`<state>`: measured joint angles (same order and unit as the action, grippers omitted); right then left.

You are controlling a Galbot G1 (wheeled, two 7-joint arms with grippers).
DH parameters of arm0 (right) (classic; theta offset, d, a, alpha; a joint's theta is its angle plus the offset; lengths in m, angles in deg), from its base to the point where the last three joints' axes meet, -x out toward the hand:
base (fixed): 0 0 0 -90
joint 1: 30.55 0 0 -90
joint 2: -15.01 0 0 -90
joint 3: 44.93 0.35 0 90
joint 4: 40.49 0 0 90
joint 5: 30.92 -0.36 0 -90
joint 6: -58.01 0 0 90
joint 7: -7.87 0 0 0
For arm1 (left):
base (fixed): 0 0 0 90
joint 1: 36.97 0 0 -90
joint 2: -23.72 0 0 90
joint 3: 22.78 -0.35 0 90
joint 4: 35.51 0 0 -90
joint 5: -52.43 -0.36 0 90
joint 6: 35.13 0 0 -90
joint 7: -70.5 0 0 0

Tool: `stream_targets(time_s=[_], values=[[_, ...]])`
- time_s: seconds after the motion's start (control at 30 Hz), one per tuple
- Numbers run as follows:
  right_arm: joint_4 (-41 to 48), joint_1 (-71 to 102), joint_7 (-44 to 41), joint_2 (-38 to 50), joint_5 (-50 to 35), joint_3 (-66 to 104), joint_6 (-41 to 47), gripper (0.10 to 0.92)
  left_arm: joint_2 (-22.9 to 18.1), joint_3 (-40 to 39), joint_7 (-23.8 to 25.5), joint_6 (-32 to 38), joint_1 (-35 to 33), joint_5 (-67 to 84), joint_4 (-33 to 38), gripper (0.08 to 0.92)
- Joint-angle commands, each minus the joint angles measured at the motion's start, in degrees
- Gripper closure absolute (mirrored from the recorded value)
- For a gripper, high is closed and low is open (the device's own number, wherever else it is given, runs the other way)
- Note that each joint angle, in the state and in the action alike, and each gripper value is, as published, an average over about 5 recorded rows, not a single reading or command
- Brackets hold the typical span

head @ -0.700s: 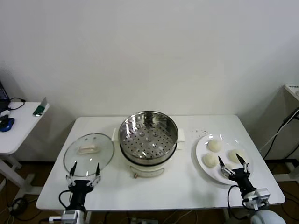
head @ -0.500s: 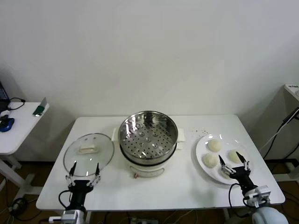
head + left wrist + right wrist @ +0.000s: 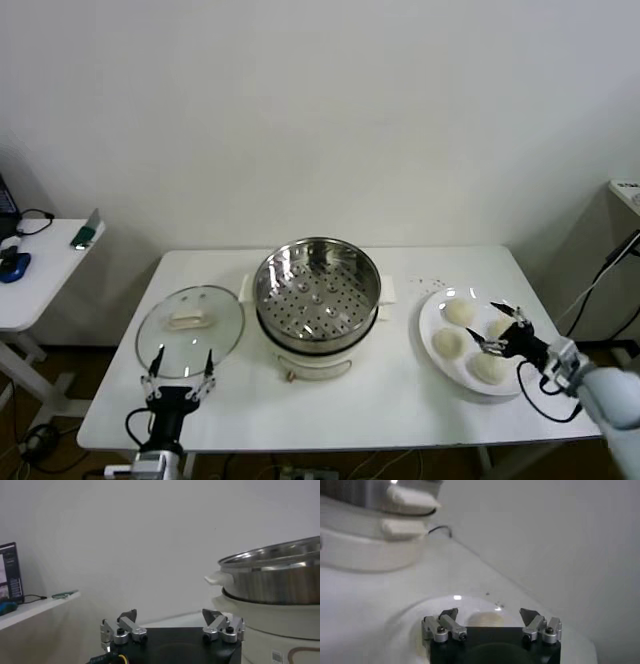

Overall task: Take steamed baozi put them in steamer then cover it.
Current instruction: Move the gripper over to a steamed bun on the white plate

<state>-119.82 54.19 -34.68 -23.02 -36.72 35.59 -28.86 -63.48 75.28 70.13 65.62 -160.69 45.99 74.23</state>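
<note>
Right gripper (image 3: pixel 496 329): fingers spread above the plate (image 3: pixel 432 323), over a bun (image 3: pixel 499 328).
Advice: we centre it, then pinch gently.
Left gripper (image 3: pixel 180 371): spread, parked near the lid (image 3: pixel 190 319).

I see a shiny steel steamer (image 3: pixel 318 292) at the centre, its tray dotted with round holes, on a white base. At three o'clock a white plate (image 3: pixel 432 320) holds pale cream buns (image 3: pixel 458 312). At nine o'clock lies a clear glass lid (image 3: pixel 190 321) with a cream handle. The table (image 3: pixel 400 400) is white. Both my right gripper (image 3: pixel 497 328) and left gripper (image 3: pixel 180 376) are black with silver fingers.
</note>
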Motion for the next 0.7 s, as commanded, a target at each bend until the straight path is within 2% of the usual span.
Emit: stream_targets(time_s=[0.03, 0.37, 0.7], values=[[13.15, -30.21, -17.75, 8.63, 6.37, -25.46, 1.84, 0.203, 0.51, 0.35, -0.09, 0.02, -0.06, 0.67, -0.52, 0.177], [28.37, -57.27, -25.06, -0.61, 9.82, -58.33, -1.93, 0.203, 0.59, 1.22, -0.22, 0.17, -0.35, 1.14, -1.11, 0.177], [39.75, -60.03, -25.07, -11.55, 13.89, -62.67, -4.29, 0.203, 0.46, 1.54, -0.28, -0.81, -1.09, 3.81, -0.69, 0.177]])
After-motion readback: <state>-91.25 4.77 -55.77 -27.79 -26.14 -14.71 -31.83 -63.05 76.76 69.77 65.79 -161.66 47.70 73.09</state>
